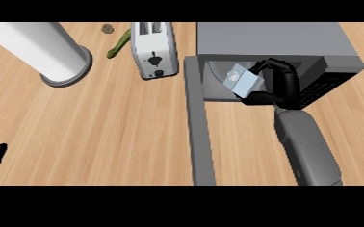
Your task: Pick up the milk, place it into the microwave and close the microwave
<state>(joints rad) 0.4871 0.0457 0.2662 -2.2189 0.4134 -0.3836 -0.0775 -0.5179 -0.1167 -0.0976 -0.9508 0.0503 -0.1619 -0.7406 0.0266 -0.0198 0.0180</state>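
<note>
**Milk held at the microwave mouth**

Right of centre, the right hand (279, 84) curls its fingers (274, 65) round the milk (241, 81), the tilted carton to their left, inside the microwave (284, 38) opening. Its door (199, 125) stands open, running down the frame.

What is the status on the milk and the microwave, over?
Right hand fingers curled round milk carton, at the microwave opening. Door swung open. Left hand barely shows at left edge. Nothing blocking.
</note>
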